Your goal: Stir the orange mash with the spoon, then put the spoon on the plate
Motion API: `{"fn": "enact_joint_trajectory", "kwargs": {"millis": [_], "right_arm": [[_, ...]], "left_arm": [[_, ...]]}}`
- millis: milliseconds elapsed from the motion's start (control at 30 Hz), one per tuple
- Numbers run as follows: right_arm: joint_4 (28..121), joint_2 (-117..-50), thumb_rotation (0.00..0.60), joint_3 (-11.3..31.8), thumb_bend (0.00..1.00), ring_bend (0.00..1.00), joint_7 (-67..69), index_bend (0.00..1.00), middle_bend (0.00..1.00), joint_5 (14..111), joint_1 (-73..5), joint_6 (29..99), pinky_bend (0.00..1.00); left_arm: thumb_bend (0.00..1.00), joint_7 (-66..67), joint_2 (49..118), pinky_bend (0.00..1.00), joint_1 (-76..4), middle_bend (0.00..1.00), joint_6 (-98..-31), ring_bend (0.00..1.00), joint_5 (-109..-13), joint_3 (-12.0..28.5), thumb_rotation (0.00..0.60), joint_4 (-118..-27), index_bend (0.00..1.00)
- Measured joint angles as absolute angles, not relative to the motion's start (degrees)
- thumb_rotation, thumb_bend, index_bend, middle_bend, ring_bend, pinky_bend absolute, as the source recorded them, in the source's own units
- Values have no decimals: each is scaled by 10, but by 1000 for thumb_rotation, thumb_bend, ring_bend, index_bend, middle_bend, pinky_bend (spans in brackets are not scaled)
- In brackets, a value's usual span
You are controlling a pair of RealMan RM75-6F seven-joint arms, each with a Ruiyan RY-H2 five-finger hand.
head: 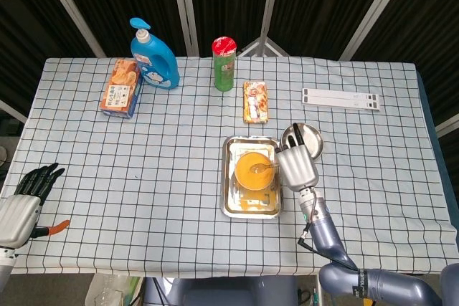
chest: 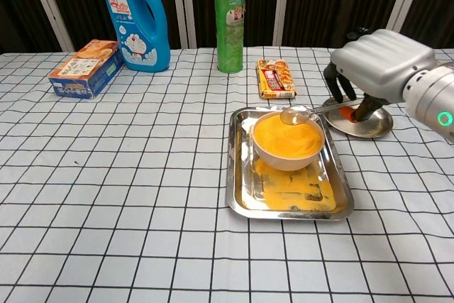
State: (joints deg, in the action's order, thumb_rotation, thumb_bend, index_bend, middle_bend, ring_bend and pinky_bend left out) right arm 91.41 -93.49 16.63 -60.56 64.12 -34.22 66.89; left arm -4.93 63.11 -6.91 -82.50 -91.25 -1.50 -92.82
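The orange mash (chest: pixel 287 135) fills a single white bowl (chest: pixel 287 152), which stands in the rear half of one rectangular steel tray (chest: pixel 241 196); orange residue marks the tray floor in front of the bowl. One spoon (chest: pixel 298 114) is present, its clear bowl-end poised at the rear rim of the white bowl, at or just above the surface of the mash; whether it is already dipped in cannot be told. The spoon's long axis runs roughly sideways, from the mash toward the robot's right, where its handle passes into the right hand (chest: pixel 369 69), whose fingers are clamped about the handle. The mash thus lies just to the left of and slightly below this hand, so the coming stir would seem to need only a small lowering and a circling of the spoon tip. One round steel plate (head: pixel 314 150), the spoon's eventual resting place, sits just beside the tray's right rear corner and directly beneath the right hand, partly hidden by it. The right hand is much the nearer to both bowl and plate; the left hand (head: pixel 25 202) lies well apart at the near left edge of the table (head: pixel 165 177), holding nothing, its dark fingers extended and slightly spread. Along the far side stand, one of each, a blue bottle (chest: pixel 138 19), a green canister (chest: pixel 230 26), an orange box (chest: pixel 85 69), a flat snack packet (chest: pixel 276 79) and a white strip (chest: pixel 394 73).
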Motion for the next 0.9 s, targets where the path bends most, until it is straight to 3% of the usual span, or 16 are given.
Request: {"fn": "enact_joint_trajectory", "kwargs": {"millis": [433, 633, 900], "right_arm": [[874, -981, 600, 148, 762, 278, -657, 681, 577, 584, -380, 690, 0], [873, -987, 600, 141, 757, 278, -666, 588, 553, 574, -388, 703, 0], [887, -983, 600, 128, 650, 278, -683, 515, 508, 564, -393, 722, 0]], "left_arm": [[0, -61, 627, 0, -72, 0, -821, 0, -914, -17, 600, -930, 0], [0, -61, 627, 0, -72, 0, -821, 0, -913, -17, 600, -929, 0], [0, -57, 628, 0, -72, 0, -823, 0, -913, -17, 600, -930, 0]]}}
